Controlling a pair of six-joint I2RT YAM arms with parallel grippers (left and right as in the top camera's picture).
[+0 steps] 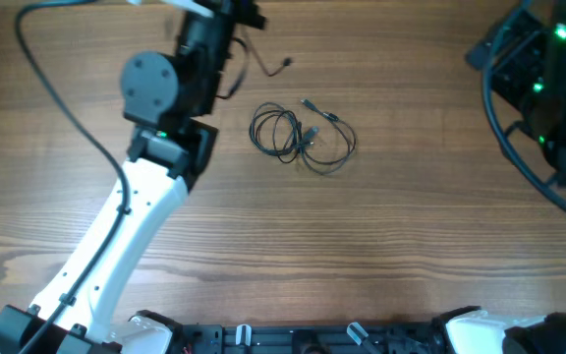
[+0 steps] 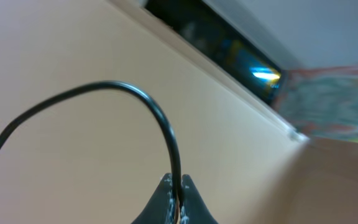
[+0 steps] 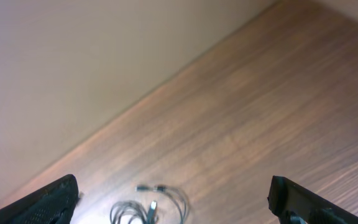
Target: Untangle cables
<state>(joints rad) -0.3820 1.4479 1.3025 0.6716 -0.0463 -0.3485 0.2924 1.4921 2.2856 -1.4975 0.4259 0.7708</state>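
My left gripper (image 2: 178, 200) is pinched shut on a single cable (image 2: 143, 94), near the far edge of the table (image 1: 411, 246), left of centre. That wire arcs up from my fingertips and curves away to one side. Seen from overhead, its plug end trails toward the middle of the far edge. The other cables (image 1: 303, 138) lie in a small looped bunch around the table's centre, apart from the held one. My right gripper (image 3: 173, 196) hangs by the far right corner, fingers spread wide, holding nothing.
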